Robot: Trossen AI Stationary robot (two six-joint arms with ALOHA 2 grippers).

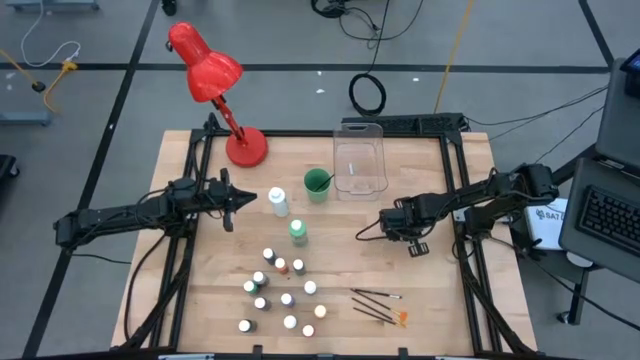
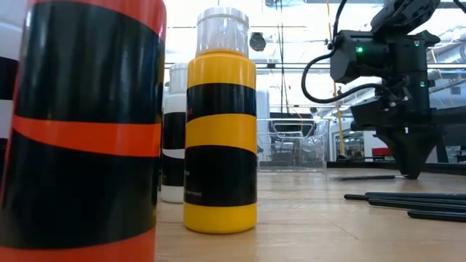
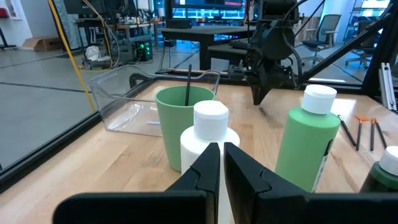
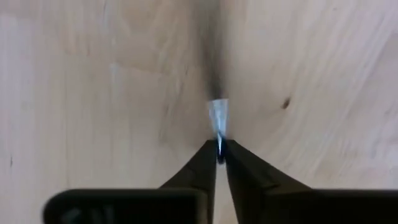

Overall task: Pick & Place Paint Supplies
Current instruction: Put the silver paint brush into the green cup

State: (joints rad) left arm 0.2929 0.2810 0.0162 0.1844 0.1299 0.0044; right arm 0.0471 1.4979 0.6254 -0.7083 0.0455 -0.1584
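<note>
My right gripper [image 1: 416,244] [image 4: 218,148] points down at the table right of the centre and is shut on a thin brush [image 4: 217,115]. My left gripper [image 1: 240,200] [image 3: 221,163] hovers shut, level, just left of the tall white bottle [image 1: 277,203] [image 3: 210,134], apart from it. The tall green bottle [image 1: 298,232] [image 3: 308,140] stands upright nearby. Several tiny white-capped paint bottles [image 1: 280,295] stand near the near edge; the closest fill the low view [image 2: 218,124]. Four brushes [image 1: 378,305] [image 2: 415,200] lie flat to their right. My right gripper pinches the brush between its two fingertips, at the narrow end of its silver ferrule [image 4: 217,124], coming from above and pointing down. A dark blurred streak [image 4: 212,56] runs on from the ferrule. The fingertips stand at the tabletop [image 2: 411,173].
A green cup [image 1: 317,183] [image 3: 183,121] holds one dark brush and stands beside a clear plastic bin [image 1: 360,160] [image 3: 124,102] toward the far edge. A red desk lamp [image 1: 215,85] stands at the far left corner. The tall white and green bottles stand between the two grippers.
</note>
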